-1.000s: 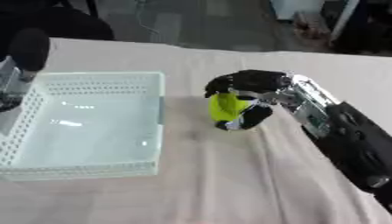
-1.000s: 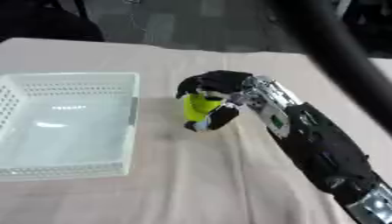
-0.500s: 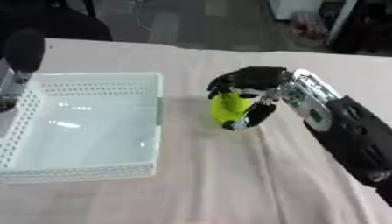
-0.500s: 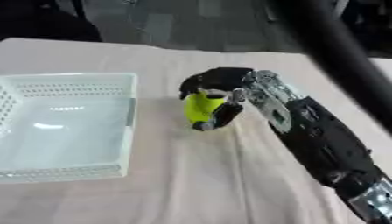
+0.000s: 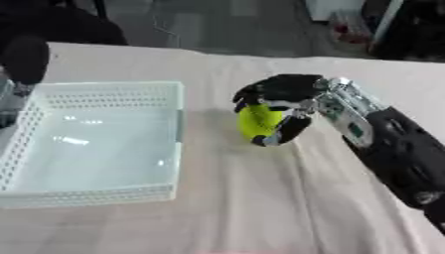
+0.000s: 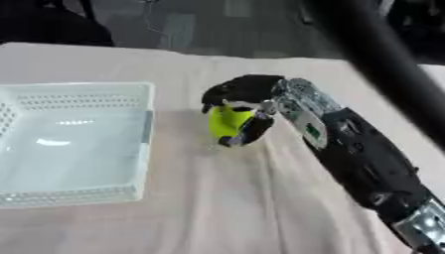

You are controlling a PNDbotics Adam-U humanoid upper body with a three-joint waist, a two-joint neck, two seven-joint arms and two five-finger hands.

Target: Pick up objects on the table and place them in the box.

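The right hand (image 5: 282,96) comes in from the right side, at the end of a black and silver arm (image 5: 391,149) that crosses the lower right part of the view. Its fingers (image 5: 260,88) and thumb (image 5: 287,130) are curled around a small yellow-green object (image 5: 257,120), so the hand is gripping it: the dark fingers lie over the top of the object and the thumb closes on its right side from below. The shape of the object is rounded, but more than its colour and its outline is not clear. It is just to the right of the white box (image 5: 96,191), apart from the box's right wall and not inside it. Whether the object touches the counter (image 5: 260,208) or is lifted a little above it cannot be told. The box is a shallow plastic basket with perforated walls and a smooth bottom that shines under the light; it stands on the left part of the counter, which is covered with a pale beige cloth. At the left edge of the left eye view, a dark and silver part of the left arm (image 5: 19,69) shows beside the far left corner of the box; the left hand itself is not seen in either view.
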